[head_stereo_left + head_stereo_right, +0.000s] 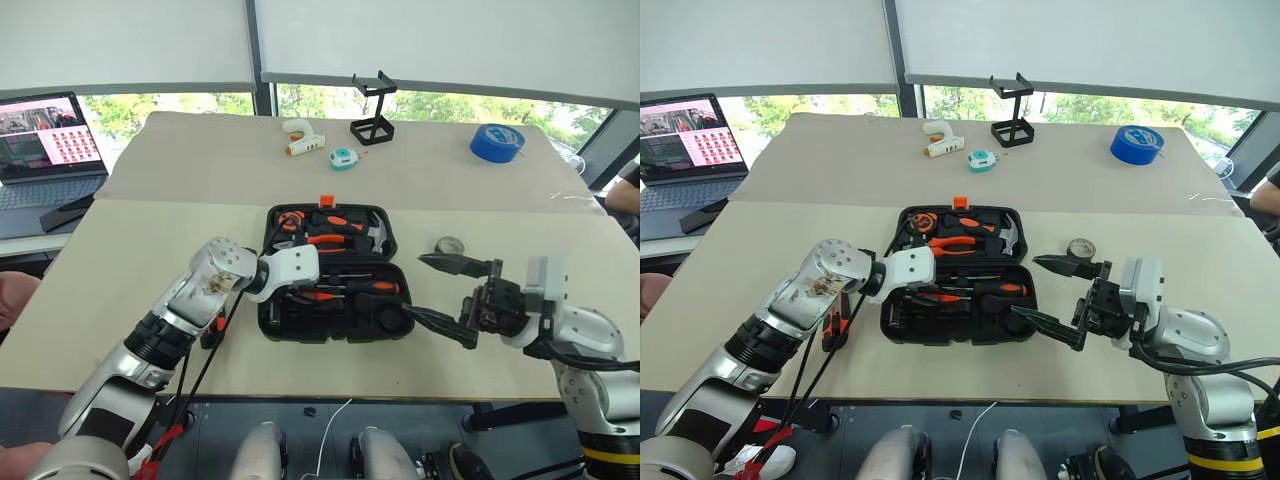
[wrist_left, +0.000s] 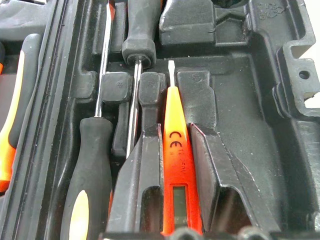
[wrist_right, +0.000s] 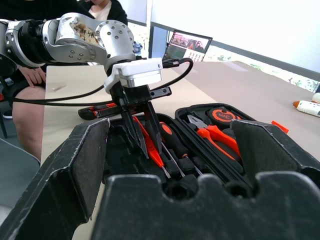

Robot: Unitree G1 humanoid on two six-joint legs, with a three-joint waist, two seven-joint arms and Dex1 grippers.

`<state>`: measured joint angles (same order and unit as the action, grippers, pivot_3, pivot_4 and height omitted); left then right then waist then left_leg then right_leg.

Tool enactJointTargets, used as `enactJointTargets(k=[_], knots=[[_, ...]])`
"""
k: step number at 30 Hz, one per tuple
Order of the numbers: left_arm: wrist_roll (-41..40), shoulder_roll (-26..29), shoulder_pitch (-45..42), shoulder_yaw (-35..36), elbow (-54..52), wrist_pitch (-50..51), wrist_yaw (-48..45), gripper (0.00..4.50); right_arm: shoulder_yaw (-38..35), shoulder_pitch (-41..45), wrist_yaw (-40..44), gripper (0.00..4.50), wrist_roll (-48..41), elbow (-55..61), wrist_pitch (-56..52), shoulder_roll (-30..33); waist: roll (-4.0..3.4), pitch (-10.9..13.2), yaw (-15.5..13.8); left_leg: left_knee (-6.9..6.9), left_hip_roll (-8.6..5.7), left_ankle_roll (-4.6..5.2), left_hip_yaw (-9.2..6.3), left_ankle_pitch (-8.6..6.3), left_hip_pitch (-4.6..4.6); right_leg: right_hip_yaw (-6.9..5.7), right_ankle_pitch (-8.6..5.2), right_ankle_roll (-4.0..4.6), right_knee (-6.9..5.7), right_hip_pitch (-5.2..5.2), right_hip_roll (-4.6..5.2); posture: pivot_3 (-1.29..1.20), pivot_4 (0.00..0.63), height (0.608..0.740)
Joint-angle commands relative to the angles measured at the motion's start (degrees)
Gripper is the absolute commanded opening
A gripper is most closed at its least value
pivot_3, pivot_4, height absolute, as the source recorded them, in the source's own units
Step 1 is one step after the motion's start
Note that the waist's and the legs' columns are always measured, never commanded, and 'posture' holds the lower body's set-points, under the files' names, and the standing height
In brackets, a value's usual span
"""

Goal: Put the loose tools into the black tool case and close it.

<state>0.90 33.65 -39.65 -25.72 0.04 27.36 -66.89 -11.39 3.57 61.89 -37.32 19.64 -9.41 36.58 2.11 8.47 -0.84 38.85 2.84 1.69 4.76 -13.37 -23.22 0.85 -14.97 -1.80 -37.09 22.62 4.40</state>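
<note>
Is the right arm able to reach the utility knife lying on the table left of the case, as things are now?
Probably not. The utility knife lies left of the black tool case, under the left arm, whose left gripper holds the orange pen-like screwdriver there. The open right gripper is on the opposite side.

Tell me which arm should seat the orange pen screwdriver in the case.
Left. The left gripper is shut on the orange pen screwdriver, already down in the black tool case; the right gripper hangs open beside the case.

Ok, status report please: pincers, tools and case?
Left pincer shut on orange pen-like screwdriver, over its slot in open black tool case. Right pincer open, empty. Utility knife on table.
</note>
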Motion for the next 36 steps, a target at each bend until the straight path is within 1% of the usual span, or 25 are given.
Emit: enactJointTargets(k=[1,3,5,6,9,11,14,18,21,25,26,27,28,32,36], knots=[[3.1,0.1,0.2,-1.7,3.0,-0.4,1.6,0.41,0.0,0.1,-0.2,4.5,-2.0,2.3,-0.9,-0.2,0.0,0.0,0.0,0.0,0.0,0.0,0.0,0.0,0.01,0.0,0.0,0.0,0.0,0.0,0.0,0.0,0.15,0.74],[2.3,0.1,0.3,-1.4,3.3,-0.3,0.8,0.41,0.1,0.1,-0.2,4.5,-1.9,2.3,-1.0,-0.3,0.0,0.0,0.0,0.0,0.0,0.0,0.0,0.0,0.02,0.0,0.0,0.0,0.0,-0.02,0.0,0.0,0.15,0.74],[0.1,-1.0,0.8,0.5,2.8,-0.7,1.0,1.41,0.3,0.1,-0.2,4.5,-1.9,2.3,-1.2,-0.4,-0.01,0.0,0.0,0.0,0.0,0.0,0.0,0.0,0.03,0.0,0.0,0.0,0.0,-0.03,0.0,0.0,0.15,0.74],[-0.9,-1.5,1.0,1.5,2.4,-1.2,1.3,1.54,0.4,0.0,-0.2,4.5,-2.0,2.3,-1.4,-0.4,-0.01,0.0,0.0,0.0,0.0,0.0,0.0,0.0,0.03,0.0,0.0,0.0,0.0,-0.04,0.01,0.0,0.15,0.74],[-3.4,-2.9,1.2,4.9,0.9,-5.5,1.9,2.65,0.4,-0.1,-0.2,4.5,-2.1,2.2,-1.5,-0.4,-0.01,0.0,0.0,0.0,0.0,0.01,-0.06,0.0,-0.04,0.0,0.0,0.0,0.01,0.02,0.01,0.0,0.15,0.74],[-4.7,-3.4,1.2,6.6,-0.3,-6.3,2.1,3.4,0.4,-0.3,-0.1,4.5,-2.2,2.2,-1.5,-0.4,-0.01,0.0,0.0,0.0,0.0,0.02,-0.11,-0.01,-0.13,0.01,0.0,0.0,0.03,0.1,0.02,0.0,0.15,0.74],[-7.5,-3.1,1.7,9.6,-4.5,-5.9,2.2,3.4,0.5,-0.5,0.1,4.5,-2.4,2.1,-1.7,-0.3,0.0,0.0,0.1,0.06,0.0,0.02,-0.17,-0.01,-0.52,0.04,0.02,-0.02,-0.03,0.47,0.02,0.0,0.15,0.74],[-10.9,-2.4,4.4,13.4,-6.1,-6.2,2.8,3.4,0.7,-0.7,0.2,4.5,-2.5,2.0,-1.7,-0.2,-0.01,0.0,0.4,0.04,0.01,0.02,-0.2,-0.01,-0.55,0.05,0.02,-0.03,-0.03,0.54,0.0,0.0,0.15,0.74],[-12.4,-1.2,7.2,16.0,-3.4,-9.1,2.0,2.66,0.9,-0.9,0.1,4.5,-2.4,1.9,-1.5,-0.4,-0.02,0.0,0.5,0.01,0.03,0.02,-0.2,-0.01,-0.5,0.07,0.02,-0.03,-0.04,0.53,-0.02,0.0,0.15,0.74],[-11.8,-0.7,9.9,17.6,2.4,-12.8,3.1,1.15,1.2,-1.4,-0.1,4.5,-2.2,1.9,-1.1,-0.8,-0.02,0.0,0.2,0.03,0.02,0.02,-0.19,-0.01,-0.51,0.05,0.02,-0.03,-0.03,0.53,-0.01,0.0,0.15,0.74],[-11.5,-0.6,10.3,17.4,3.3,-13.5,3.2,0.7,1.2,-1.4,-0.1,4.5,-2.2,1.9,-1.1,-0.9,-0.02,0.0,0.1,0.03,0.01,0.02,-0.19,-0.01,-0.52,0.04,0.02,-0.03,-0.03,0.52,0.01,0.0,0.15,0.74],[-11.0,-0.9,10.4,17.2,4.1,-14.7,3.6,0.37,1.3,-1.4,-0.1,4.5,-2.1,1.9,-1.1,-1.0,-0.02,0.0,0.0,0.04,0.0,0.02,-0.17,-0.01,-0.52,0.04,0.02,-0.03,-0.02,0.51,0.02,0.0,0.15,0.74],[-10.6,-1.1,10.5,17.0,4.6,-15.5,4.0,0.13,1.2,-1.3,-0.1,4.5,-2.1,1.8,-1.1,-1.0,-0.02,0.0,0.0,0.04,0.0,0.02,-0.17,-0.01,-0.52,0.04,0.02,-0.03,-0.02,0.51,0.03,0.0,0.15,0.74],[-9.9,-2.4,10.3,16.2,5.5,-15.5,5.7,0.13,0.9,-1.5,0.0,4.5,-2.1,1.9,-1.0,-1.1,-0.02,0.0,0.0,0.06,0.0,0.02,-0.14,-0.01,-0.55,0.03,0.03,-0.05,-0.01,0.5,0.03,0.0,0.15,0.74],[-9.6,-2.1,11.0,14.6,4.6,-15.3,4.5,0.13,0.8,-1.5,-0.1,4.5,-2.1,1.9,-1.0,-1.1,-0.02,0.0,0.2,0.04,0.01,0.02,-0.14,-0.01,-0.54,0.03,0.04,-0.04,-0.02,0.53,0.0,0.0,0.15,0.74]])
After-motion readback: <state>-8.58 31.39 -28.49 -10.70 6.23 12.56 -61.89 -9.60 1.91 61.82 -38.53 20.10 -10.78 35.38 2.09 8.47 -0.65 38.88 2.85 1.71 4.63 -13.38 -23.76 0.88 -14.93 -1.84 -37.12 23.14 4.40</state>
